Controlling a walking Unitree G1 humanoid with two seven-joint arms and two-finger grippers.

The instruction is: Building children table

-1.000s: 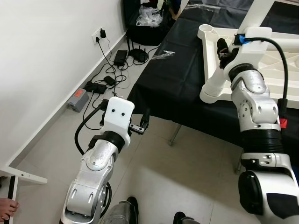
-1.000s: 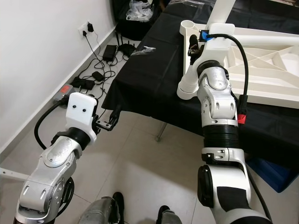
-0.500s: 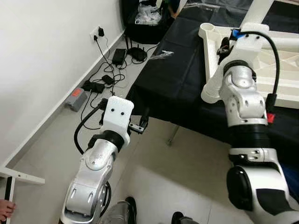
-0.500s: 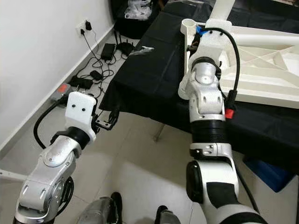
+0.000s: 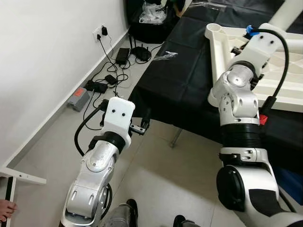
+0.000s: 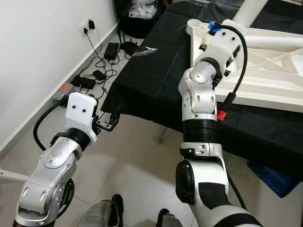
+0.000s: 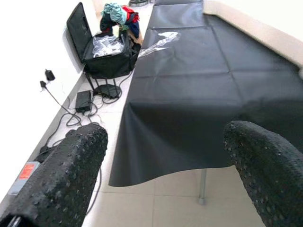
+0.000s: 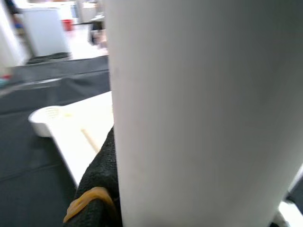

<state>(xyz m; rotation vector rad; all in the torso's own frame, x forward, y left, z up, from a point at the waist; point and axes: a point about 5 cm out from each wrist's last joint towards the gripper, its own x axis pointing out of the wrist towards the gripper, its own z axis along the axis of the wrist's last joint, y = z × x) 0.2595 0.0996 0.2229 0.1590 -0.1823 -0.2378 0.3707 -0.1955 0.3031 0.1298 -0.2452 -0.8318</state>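
Note:
A white children's tabletop lies underside up on the black-covered table, with a round leg socket at its far corner. My right gripper is shut on a white table leg. The leg slants up over the tabletop behind my right wrist; its lower end is hidden. In the right wrist view the leg stands close in front, with one black finger pressed on it. My left gripper hangs open and empty above the floor by the cloth's corner.
Cables and power adapters and a grey box lie by the wall. A black bag of clothes stands at the back. A plastic wrapper lies on the cloth. A person's foot is at the lower left.
My right arm has swung to the right and tilted the table leg further over the tabletop. The left arm has stayed in place.

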